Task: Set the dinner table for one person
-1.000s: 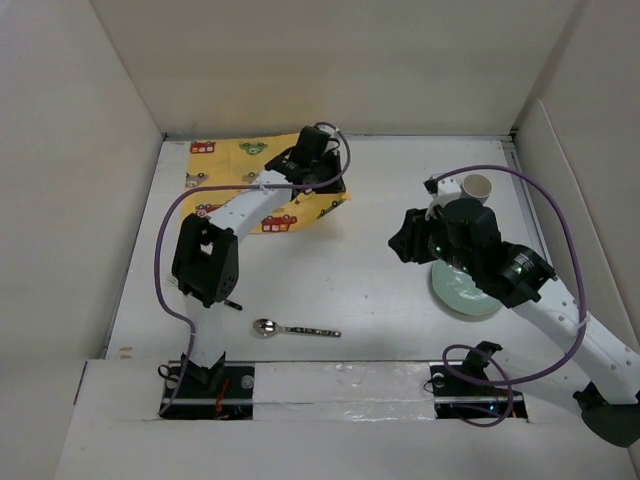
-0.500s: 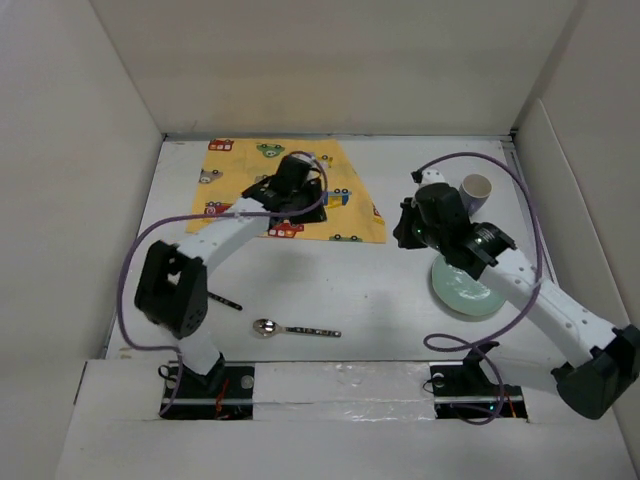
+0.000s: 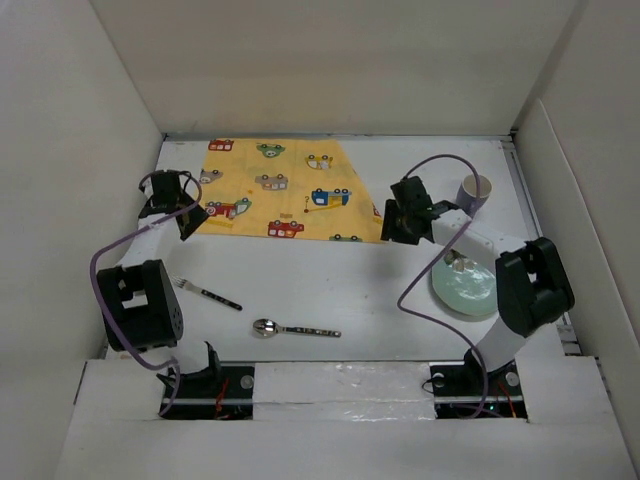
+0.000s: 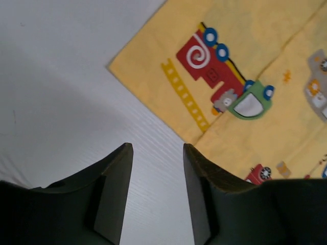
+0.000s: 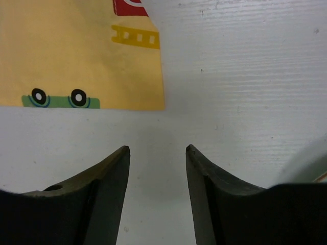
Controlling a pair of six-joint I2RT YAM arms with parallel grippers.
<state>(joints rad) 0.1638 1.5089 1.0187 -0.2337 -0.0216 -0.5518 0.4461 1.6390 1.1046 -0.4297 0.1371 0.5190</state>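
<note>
While both sets of jaws stand spread with nothing between them, each hangs low at a corner of the placemat. The left jaws sit over bare white surface just beside the mat's near left corner, with the fire-engine print close to their right finger. The right jaws sit over bare surface just on the near side of the mat's near right corner. Neither pair touches the cloth.

Outward from there, the mat lies flat across the far middle of the surface. The cup stands at the far right, apart from the mat. The plate rests at the near right, partly under the right arm. The fork and spoon lie near, left of centre, close to the left arm.

The surface itself is the broad white floor of the walled bay, running from the arm bases to the far wall and lying under everything. I judge it stiff, fixed and fairly smooth. It offers nothing to grip, only somewhere to set things down, and cutlery may skid on it when nudged. The mat looks thin and limp, so it is best pinched at a corner or edge. The plate probably wants a grip on its rim and a gentle landing, since it may chip.
</note>
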